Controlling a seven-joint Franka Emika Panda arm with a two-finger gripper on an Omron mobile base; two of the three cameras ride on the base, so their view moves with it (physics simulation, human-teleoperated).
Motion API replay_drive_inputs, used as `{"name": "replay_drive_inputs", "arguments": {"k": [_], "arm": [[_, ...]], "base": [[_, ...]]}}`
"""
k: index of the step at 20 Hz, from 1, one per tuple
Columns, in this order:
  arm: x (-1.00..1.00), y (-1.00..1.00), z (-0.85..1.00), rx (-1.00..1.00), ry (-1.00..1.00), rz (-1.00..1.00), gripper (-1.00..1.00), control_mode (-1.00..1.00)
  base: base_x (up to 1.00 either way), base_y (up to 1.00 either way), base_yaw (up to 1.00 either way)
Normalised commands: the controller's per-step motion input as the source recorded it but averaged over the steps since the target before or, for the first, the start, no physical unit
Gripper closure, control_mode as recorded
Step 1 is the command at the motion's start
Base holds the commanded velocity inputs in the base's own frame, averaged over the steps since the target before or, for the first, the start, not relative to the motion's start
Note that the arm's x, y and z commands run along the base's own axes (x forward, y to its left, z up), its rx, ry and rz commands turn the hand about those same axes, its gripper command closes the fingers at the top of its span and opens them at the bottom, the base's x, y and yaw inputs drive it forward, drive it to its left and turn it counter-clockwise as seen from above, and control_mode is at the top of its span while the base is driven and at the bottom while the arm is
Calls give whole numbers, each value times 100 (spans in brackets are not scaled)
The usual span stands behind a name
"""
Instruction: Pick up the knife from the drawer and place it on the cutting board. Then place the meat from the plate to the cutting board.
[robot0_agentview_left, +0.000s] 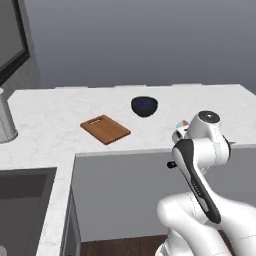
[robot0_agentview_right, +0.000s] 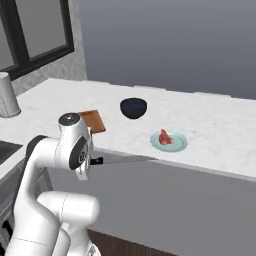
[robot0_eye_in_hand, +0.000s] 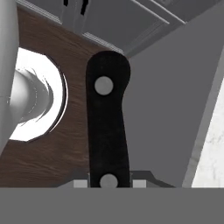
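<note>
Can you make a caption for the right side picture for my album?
Robot holds a knife beside the counter, near meat on a plate.

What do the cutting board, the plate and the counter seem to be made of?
The cutting board looks like wood: flat, matte brown, with a slot cut at one end. The plate looks like glazed ceramic, smooth pale teal, though plastic is possible. The counter looks like polished stone, perhaps marble: white with faint grey veins.

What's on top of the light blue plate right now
On the plate lies the red meat, sitting toward its left side in the right base view. In the left base view the robot's arm covers most of the plate, so little of it shows there.
</note>
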Motion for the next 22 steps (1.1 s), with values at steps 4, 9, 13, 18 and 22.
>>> {"name": "replay_drive_inputs", "arguments": {"k": [4,9,13,18,22], "arm": [[0,0,0,0,0,0,100,100],[0,0,0,0,0,0,100,100],[0,0,0,0,0,0,100,100],[0,0,0,0,0,0,100,100],[0,0,0,0,0,0,100,100]], "base": [[75,21,27],[48,26,15],[38,37,6],[65,17,9],[75,32,10]]}}
